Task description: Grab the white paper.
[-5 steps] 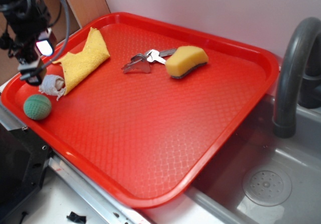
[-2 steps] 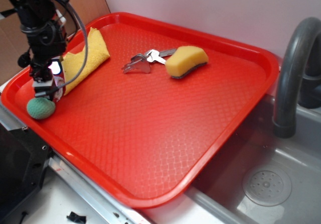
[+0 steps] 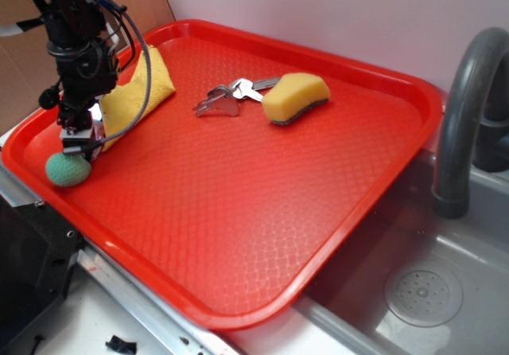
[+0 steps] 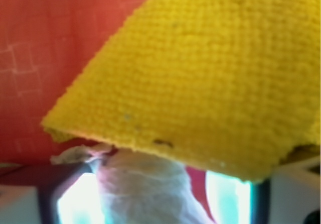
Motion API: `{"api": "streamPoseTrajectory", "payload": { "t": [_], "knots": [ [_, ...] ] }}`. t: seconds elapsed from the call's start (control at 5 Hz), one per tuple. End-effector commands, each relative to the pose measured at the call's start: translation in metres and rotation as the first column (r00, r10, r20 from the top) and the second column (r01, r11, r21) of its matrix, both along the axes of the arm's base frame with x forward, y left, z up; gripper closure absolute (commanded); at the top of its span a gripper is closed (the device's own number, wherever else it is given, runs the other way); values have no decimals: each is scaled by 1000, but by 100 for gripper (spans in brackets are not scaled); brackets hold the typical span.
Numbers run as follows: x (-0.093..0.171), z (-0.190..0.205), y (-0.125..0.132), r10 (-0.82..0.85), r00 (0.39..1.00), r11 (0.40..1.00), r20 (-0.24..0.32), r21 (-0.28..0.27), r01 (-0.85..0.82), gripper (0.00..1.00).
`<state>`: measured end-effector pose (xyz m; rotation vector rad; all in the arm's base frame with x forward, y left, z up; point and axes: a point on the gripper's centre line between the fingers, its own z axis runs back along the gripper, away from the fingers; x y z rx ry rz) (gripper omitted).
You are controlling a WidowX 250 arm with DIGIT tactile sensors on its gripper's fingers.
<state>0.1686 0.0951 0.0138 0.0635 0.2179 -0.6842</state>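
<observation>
In the wrist view the white paper (image 4: 145,189), a crumpled wad, sits between my gripper's (image 4: 155,206) two fingers, with a bright gap on each side, so the gripper is open around it. The paper's top tucks under the edge of the yellow cloth (image 4: 200,73). In the exterior view my gripper (image 3: 78,142) is lowered at the tray's left end, just above the green ball (image 3: 67,169) and against the yellow cloth (image 3: 143,84). There it hides nearly all of the paper.
The red tray (image 3: 238,212) also holds a yellow sponge (image 3: 296,96) and a metal piece (image 3: 227,96) at the back. A grey faucet (image 3: 465,108) and a sink (image 3: 421,291) lie to the right. The tray's left rim runs close beside the gripper.
My gripper has moved down onto the white paper, which now is covered in the exterior view. The green ball has barely shifted.
</observation>
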Motion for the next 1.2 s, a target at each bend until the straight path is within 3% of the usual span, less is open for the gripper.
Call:
{"api": "streamPoseTrajectory", "payload": {
  "t": [0.0, 0.2, 0.4, 0.6, 0.8, 1.0],
  "knots": [
    [0, -1, -8, -7, 1000, 1000, -23, 9, 7, 100],
    [6, 33, -10, 239, 970, 970, 51, 30, -240, 100],
    [12, 83, -27, 461, 863, 871, 205, 82, -485, 100],
    [11, 133, -46, 636, 699, 717, 327, 83, -692, 100],
    [10, 184, -75, 753, 559, 602, 347, -21, -798, 100],
    [12, 231, -99, 820, 498, 547, 284, -128, -827, 100]
  ]
}}
